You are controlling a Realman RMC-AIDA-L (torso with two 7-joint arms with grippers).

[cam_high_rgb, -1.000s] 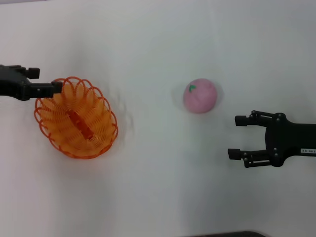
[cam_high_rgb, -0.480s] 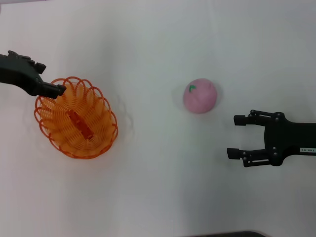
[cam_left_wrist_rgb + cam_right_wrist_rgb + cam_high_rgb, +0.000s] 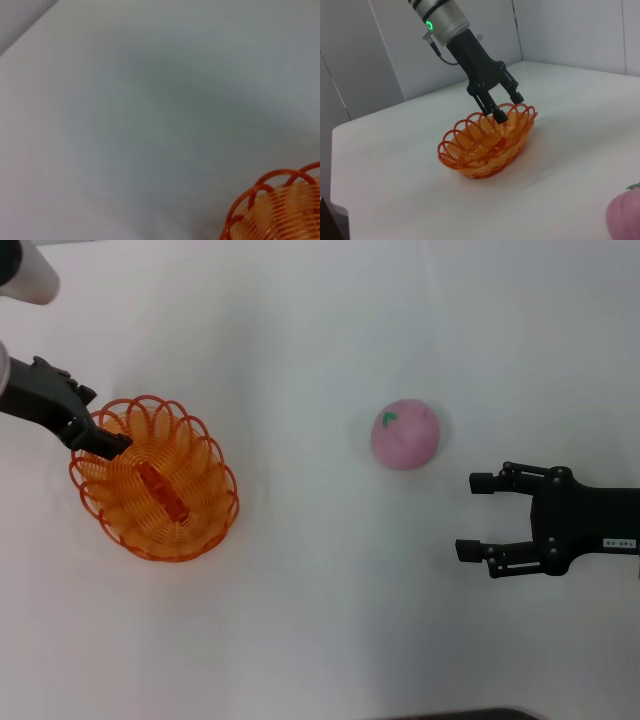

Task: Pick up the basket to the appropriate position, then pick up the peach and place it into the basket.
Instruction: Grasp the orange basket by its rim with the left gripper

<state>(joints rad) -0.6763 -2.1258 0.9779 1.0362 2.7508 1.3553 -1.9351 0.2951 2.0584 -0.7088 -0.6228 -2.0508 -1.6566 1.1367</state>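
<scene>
Just ahead of the right gripper, whose fingers stand spread and hold nothing, the peach sits on the white table, a little beyond its fingertips. Well across the table, the left gripper has its parted fingers straddling the rim of the orange basket, which rests on the table.

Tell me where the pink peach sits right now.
In the head view the round pink peach rests on the white table, right of centre, just beyond the open right hand and well apart from the orange wire basket.
</scene>
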